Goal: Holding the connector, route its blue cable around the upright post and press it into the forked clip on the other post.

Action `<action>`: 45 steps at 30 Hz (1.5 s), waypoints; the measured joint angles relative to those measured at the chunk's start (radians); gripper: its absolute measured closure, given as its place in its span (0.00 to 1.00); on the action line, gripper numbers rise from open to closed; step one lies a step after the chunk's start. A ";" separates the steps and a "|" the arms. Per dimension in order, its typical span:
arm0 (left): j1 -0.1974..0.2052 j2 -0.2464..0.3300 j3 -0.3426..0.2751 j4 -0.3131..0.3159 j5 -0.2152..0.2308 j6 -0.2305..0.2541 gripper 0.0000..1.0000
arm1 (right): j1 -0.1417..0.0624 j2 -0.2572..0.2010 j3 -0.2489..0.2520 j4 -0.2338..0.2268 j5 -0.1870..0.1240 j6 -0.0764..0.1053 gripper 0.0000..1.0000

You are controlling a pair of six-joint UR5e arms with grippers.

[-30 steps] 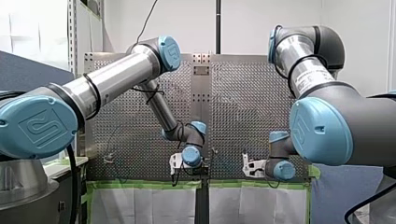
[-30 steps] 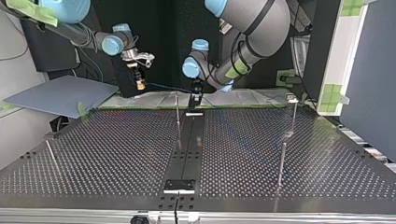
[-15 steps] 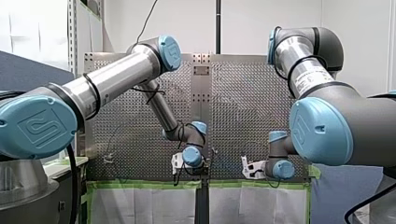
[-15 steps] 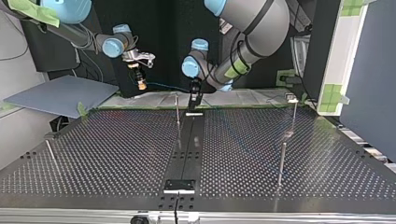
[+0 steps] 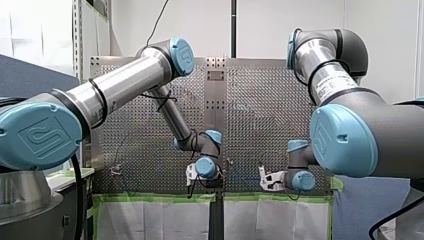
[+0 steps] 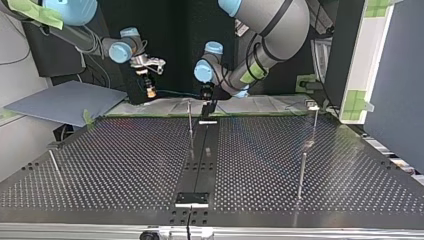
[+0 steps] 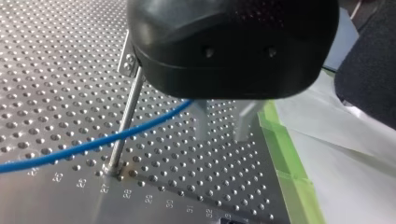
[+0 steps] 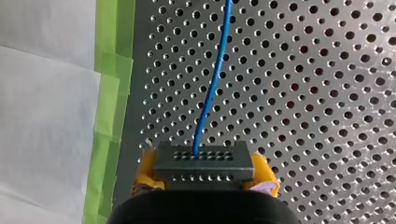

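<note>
You have the right gripper [image 8: 204,169] clamped on the connector [image 8: 204,158] over the table's [image 8: 327,102] near edge in the front view. Its blue cable [image 8: 212,88] runs left, crosses the upright post [image 7: 125,122], and slips under the left gripper [image 7: 222,135], whose fingers stand apart beside the post.

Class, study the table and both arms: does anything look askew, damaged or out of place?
Nothing stands out. The connector sits square in my right pincer, its blue cable runs unkinked past the post, and my left pincer hangs open near it.
</note>
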 joint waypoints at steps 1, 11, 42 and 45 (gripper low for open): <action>0.000 0.000 0.000 0.000 -0.002 0.007 0.93 | 0.000 0.000 -0.003 0.002 0.000 0.000 1.00; -0.002 0.001 0.000 0.002 -0.015 0.026 1.00 | 0.000 0.000 -0.035 0.023 -0.003 0.000 1.00; -0.005 0.039 -0.005 -0.007 -0.003 0.026 1.00 | -0.002 -0.032 -0.056 0.051 -0.001 -0.031 1.00; -0.006 0.057 -0.011 -0.014 -0.005 0.026 1.00 | -0.001 -0.048 -0.056 0.066 0.000 -0.036 1.00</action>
